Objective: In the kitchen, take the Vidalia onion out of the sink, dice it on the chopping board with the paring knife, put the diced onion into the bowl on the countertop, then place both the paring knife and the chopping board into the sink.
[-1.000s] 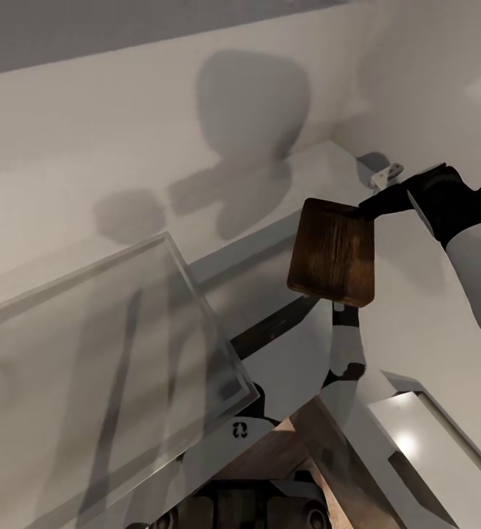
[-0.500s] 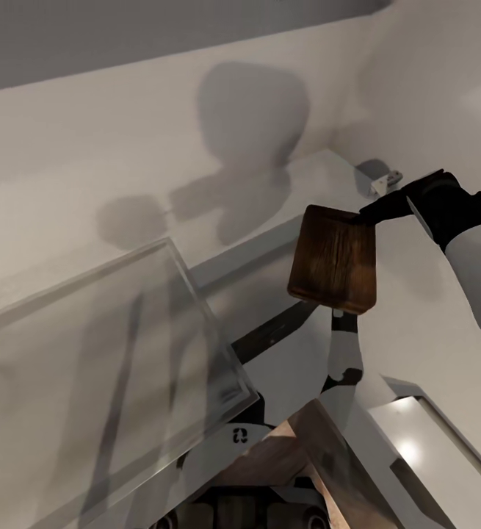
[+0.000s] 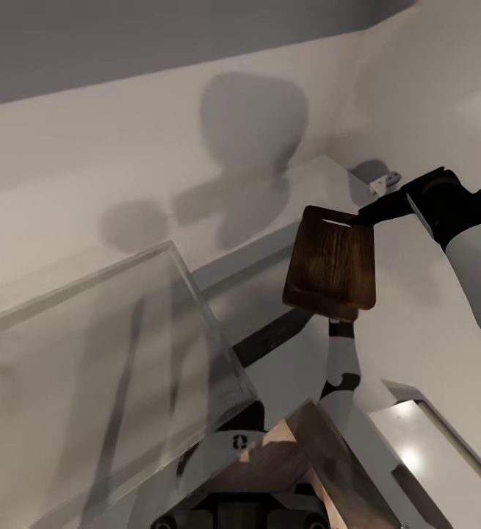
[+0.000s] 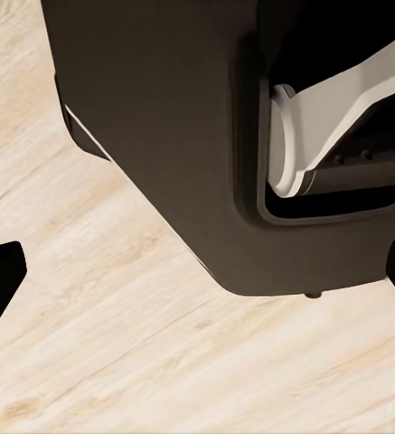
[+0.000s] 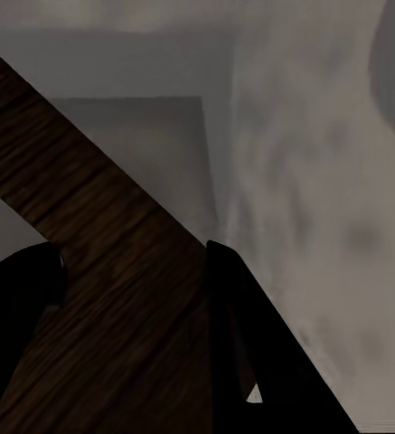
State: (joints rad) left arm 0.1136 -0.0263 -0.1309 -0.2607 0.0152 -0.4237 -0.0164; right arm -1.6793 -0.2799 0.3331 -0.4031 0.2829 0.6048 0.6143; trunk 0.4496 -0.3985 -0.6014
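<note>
no readable text, small unreadable emblem on robot's trunk point(image 3: 239, 442)

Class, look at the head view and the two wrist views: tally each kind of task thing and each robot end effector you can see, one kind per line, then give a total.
Chopping board: 1
Right end effector, shut on the chopping board: 1
Left end effector, over pale wood floor: 1
Total: 3
</note>
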